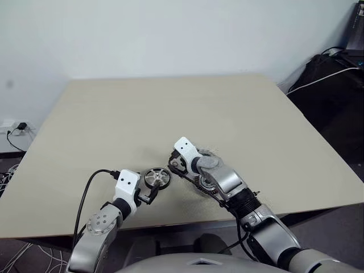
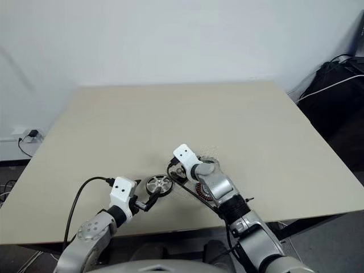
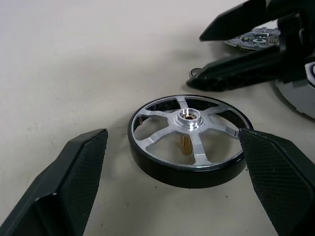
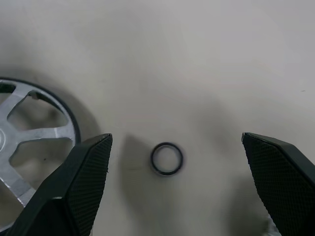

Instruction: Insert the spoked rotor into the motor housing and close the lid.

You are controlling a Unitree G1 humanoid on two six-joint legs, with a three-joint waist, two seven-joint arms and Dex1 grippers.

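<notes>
Jaws of both grippers spread: left (image 3: 172,189) flanks spoked rotor (image 3: 189,140), right (image 4: 174,191) half hides lid (image 3: 253,38).

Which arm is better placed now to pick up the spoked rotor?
Left. The open left gripper brackets the spoked rotor, one finger at each side. The open right gripper hangs over a small ring instead.

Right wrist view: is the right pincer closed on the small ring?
No: the small dark ring lies loose on the table between the open right pincer's fingers, touching neither.
</notes>
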